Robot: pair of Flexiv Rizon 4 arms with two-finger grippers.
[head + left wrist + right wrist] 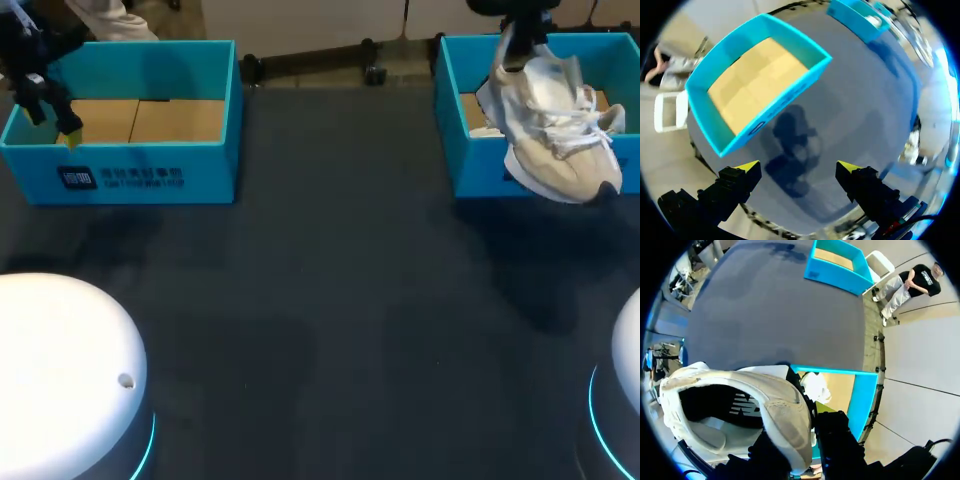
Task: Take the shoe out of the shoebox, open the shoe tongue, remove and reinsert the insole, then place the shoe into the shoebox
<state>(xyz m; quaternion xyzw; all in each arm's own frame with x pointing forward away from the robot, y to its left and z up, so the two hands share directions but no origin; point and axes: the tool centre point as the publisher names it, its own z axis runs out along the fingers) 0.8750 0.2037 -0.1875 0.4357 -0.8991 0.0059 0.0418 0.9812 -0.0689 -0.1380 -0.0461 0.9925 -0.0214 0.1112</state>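
The right claw [807, 437] pinches the white sneaker [740, 390] by its heel collar, over the front wall of the open shoebox [862, 400] under it. Taking-out looks nearly done, and everything after it is yet to do. The left claw [797, 170], spread and empty, hovers with a second shoebox [775, 107] ahead of it, whose dark wall print is too small to read.

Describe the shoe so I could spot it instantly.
On the dark table, look to the far-right blue box. Over its front wall hangs the shoe, held by the right claw. It is the only cream-white, laced thing among blue cardboard.
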